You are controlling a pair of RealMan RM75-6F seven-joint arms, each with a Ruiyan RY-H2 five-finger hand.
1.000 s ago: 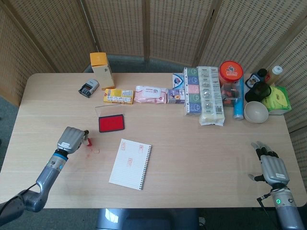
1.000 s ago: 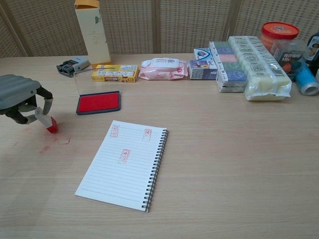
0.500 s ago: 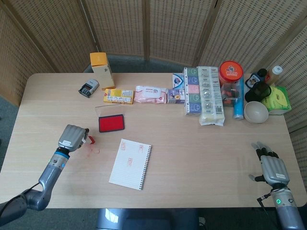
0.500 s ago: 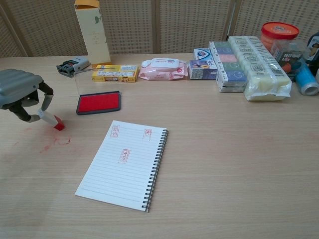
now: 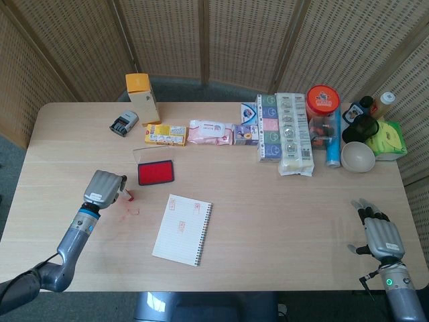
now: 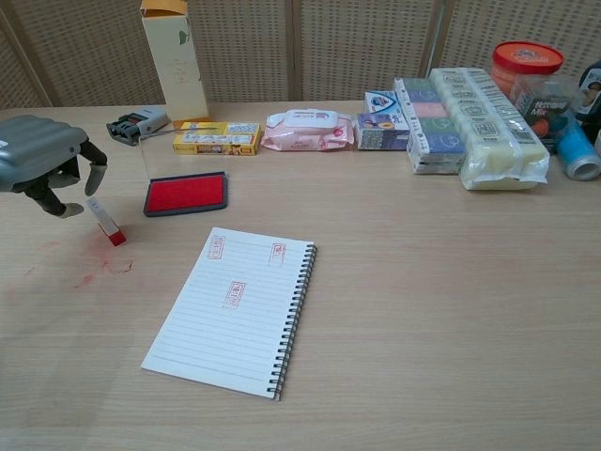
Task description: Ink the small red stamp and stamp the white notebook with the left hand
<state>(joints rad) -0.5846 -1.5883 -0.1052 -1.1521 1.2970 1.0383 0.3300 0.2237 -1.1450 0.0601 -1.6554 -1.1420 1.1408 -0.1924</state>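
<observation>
The small red stamp (image 6: 106, 224) leans tilted with its red end on the table, left of the white notebook (image 6: 235, 310) and in front of the open red ink pad (image 6: 186, 193). My left hand (image 6: 42, 164) hovers just left of it, fingers curled down around the stamp's white top. Whether they still pinch it is unclear. In the head view the stamp (image 5: 127, 196) sits at the edge of the left hand (image 5: 104, 188). Red imprints mark the notebook (image 5: 182, 229). My right hand (image 5: 381, 236) hovers over the table's near right, fingers apart, holding nothing.
Red ink smears (image 6: 103, 271) mark the table near the stamp. Along the back stand a tall box (image 6: 174, 56), a self-inking stamper (image 6: 136, 123), small packets (image 6: 216, 138), wipes (image 6: 308, 130), wrapped packs (image 6: 484, 127), a red-lidded jar (image 6: 526, 58) and a bowl (image 5: 357, 156).
The left hand has risen and shifted slightly right, its fingers loosening. The stamp stayed tilted, and moved slightly toward the ink pad. The right hand has not moved.
</observation>
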